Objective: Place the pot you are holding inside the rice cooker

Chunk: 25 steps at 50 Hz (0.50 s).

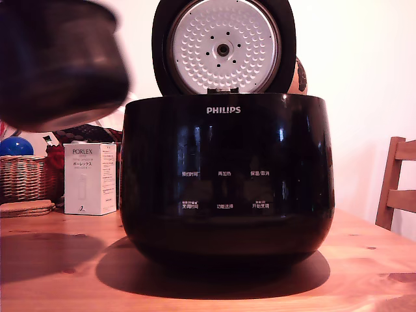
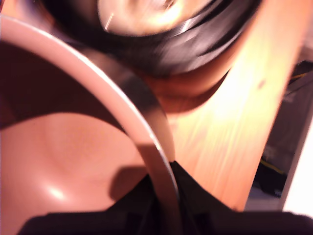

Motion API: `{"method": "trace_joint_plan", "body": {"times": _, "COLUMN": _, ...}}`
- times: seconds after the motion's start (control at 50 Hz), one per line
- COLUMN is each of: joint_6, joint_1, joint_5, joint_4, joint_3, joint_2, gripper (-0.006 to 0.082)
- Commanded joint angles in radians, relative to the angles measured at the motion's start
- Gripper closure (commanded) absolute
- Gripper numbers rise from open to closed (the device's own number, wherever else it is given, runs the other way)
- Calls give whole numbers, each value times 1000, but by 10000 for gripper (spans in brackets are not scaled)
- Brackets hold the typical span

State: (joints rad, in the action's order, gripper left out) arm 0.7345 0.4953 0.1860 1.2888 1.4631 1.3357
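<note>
matte black round metal pot point(image 1: 58, 65) hangs blurred at the upper left of the exterior frame, beside the glossy black rice cooker point(image 1: 224, 175) with its lid up. gripper point(image 2: 164, 196) clamps the pot's rim; lowering inside remains undone.

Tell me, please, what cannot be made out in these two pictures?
- Pincer: wrist view, dark and blurred astride the pot rim; its closure is unclear.
- Rice cooker cavity: exterior view, hidden behind its own front wall.
- Pot: exterior view, blurred and cut off by the left edge.
- Wicker basket: partly hidden by the pot.
</note>
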Motion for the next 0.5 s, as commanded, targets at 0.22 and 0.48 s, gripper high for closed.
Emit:
{"method": "trace_joint_plan", "body": {"times": 0.22, "joint_6": -28, "joint_1": 120, "joint_5": 72, "joint_4": -123, "joint_3": 111, "joint_2": -27, "gripper": 788}}
{"method": "trace_joint_plan", "body": {"times": 0.48, "joint_6": -28, "joint_1": 216, "joint_5": 109, "joint_4": -261, "joint_3": 129, "joint_2": -17, "gripper": 789}}
